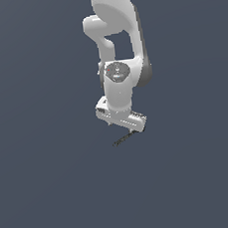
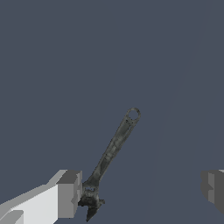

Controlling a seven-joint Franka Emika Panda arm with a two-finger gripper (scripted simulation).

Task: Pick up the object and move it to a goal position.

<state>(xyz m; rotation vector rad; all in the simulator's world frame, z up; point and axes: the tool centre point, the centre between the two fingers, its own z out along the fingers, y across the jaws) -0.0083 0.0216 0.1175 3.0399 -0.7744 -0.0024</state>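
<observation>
Nearest the wrist camera, the tool (image 2: pixel 111 151) lies on the flat grey surface (image 2: pixel 65 65), its jagged head below one finger (image 2: pixel 69 194) while the other finger (image 2: pixel 213 189) is well apart: the gripper (image 2: pixel 141 192) is spread wide, holding nothing. The long axis runs from the head out to the ringed tail, slanting away from the gripper. Closing now would likely catch only the head, so the tool may pivot, slip or be shoved aside.

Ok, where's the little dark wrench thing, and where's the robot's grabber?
Dark grey wrench-like tool (image 2: pixel 114 146), wrist view, middle of its thin handle.
Gripper (image 2: pixel 142 192), wrist view, the open gap midway between its grey fingertips.
</observation>
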